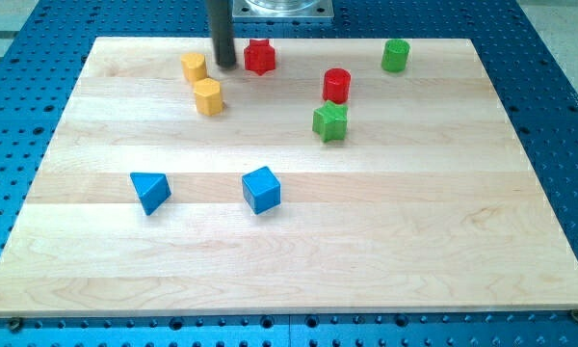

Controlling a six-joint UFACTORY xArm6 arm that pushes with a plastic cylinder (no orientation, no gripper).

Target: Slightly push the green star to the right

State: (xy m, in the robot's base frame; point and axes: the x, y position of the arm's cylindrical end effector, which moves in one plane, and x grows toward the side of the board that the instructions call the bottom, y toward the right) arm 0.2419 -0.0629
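Rod upper length is cut off by the far edge of the picture, so only its lower stretch shows; my tip (224, 66) sits at the far side of the bench (289, 251), between the yellow block (194, 67) on its left and the red star (260, 57) on its right. No jaws exist on this arm. Well right of and nearer than the tip, the green star (330, 122) lies just near of the red cylinder (336, 85), almost touching it.

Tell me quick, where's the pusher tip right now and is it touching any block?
My tip: no gripper, holding nothing; between the yellow block and red star, far from the green star; contact cannot be told.
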